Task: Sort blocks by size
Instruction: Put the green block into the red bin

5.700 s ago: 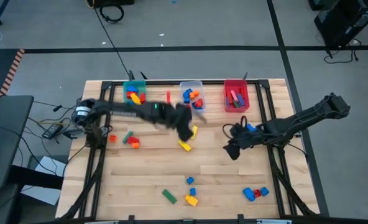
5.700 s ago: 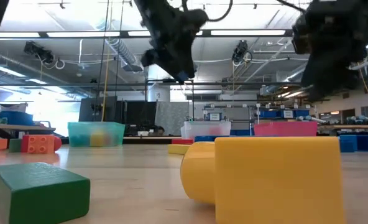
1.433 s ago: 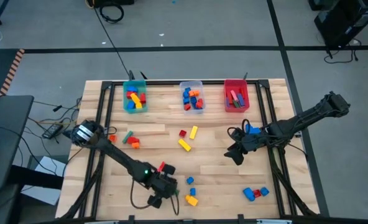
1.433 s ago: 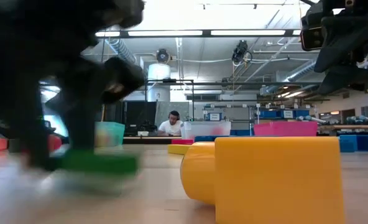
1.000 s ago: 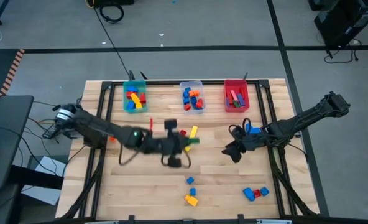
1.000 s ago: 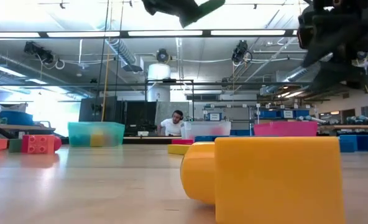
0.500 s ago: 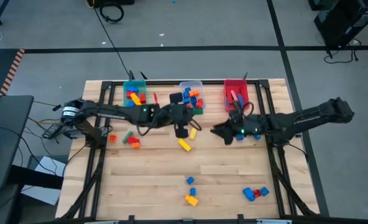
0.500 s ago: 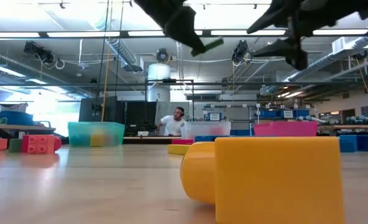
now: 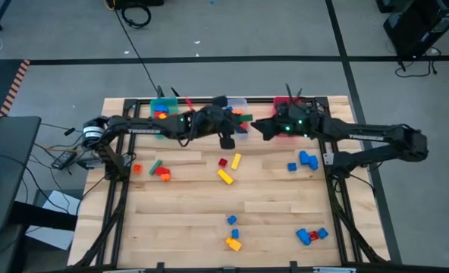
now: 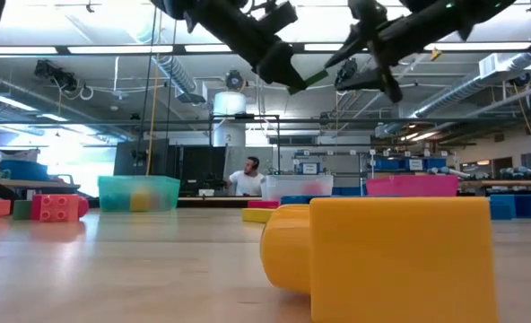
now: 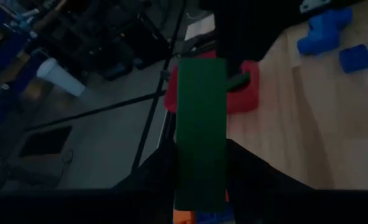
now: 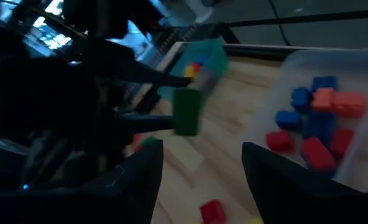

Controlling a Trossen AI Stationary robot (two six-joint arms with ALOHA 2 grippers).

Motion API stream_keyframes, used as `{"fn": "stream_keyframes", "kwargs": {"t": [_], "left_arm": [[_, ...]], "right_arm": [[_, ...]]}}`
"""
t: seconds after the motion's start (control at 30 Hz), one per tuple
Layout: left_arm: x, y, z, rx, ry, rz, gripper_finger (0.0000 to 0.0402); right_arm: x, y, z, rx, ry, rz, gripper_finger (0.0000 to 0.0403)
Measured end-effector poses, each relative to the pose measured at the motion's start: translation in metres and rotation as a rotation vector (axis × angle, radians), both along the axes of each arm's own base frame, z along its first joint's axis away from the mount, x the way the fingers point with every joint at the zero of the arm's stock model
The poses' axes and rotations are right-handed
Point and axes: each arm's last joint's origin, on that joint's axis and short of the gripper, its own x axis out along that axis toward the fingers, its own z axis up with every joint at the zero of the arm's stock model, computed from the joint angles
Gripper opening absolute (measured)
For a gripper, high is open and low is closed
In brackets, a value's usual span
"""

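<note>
The left gripper [image 9: 243,121], fingers clenched on a long green block [image 11: 200,130], is now hovering over the far bins, up from the near counter [image 9: 270,205]. The right gripper [image 9: 259,127] is closing in with fingers spread, likely for a handover toward the red bin [image 11: 241,93].

3 bins [image 9: 164,106] along the table's [image 9: 285,220] far edge; blocks [image 9: 228,171] scattered before them

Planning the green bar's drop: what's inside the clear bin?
The clear bin holds blue, red and orange blocks. In the high view, the left arm covers most of it.
</note>
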Motion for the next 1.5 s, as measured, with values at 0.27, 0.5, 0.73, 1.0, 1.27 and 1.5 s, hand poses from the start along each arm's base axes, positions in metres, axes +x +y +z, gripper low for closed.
{"fn": "stream_keyframes", "kwargs": {"t": [0.27,0.5,0.73,1.0,1.27,1.5], "left_arm": [[-0.004,0.018,0.000,-0.010,-0.005,0.023,0.0110],[-0.004,0.018,0.000,-0.012,0.000,0.025,0.0111],[-0.005,0.018,-0.001,-0.014,0.010,0.027,0.0112],[-0.005,0.018,0.000,-0.017,0.006,0.032,0.0115],[-0.005,0.016,-0.004,-0.027,0.027,0.017,0.0121],[-0.005,0.017,-0.003,-0.023,0.020,0.025,0.0122]], "right_arm": [[0.026,-0.010,-0.008,-0.019,-0.101,0.032,0.0232],[0.038,-0.016,-0.015,-0.043,-0.134,-0.005,0.0224],[0.038,-0.017,-0.016,-0.092,-0.113,-0.029,0.0156],[0.039,-0.018,-0.015,-0.144,-0.112,-0.029,0.0057],[0.039,-0.020,-0.005,-0.203,-0.191,-0.048,0.0031],[0.037,-0.024,-0.007,-0.200,-0.175,-0.058,0.0071]]}}
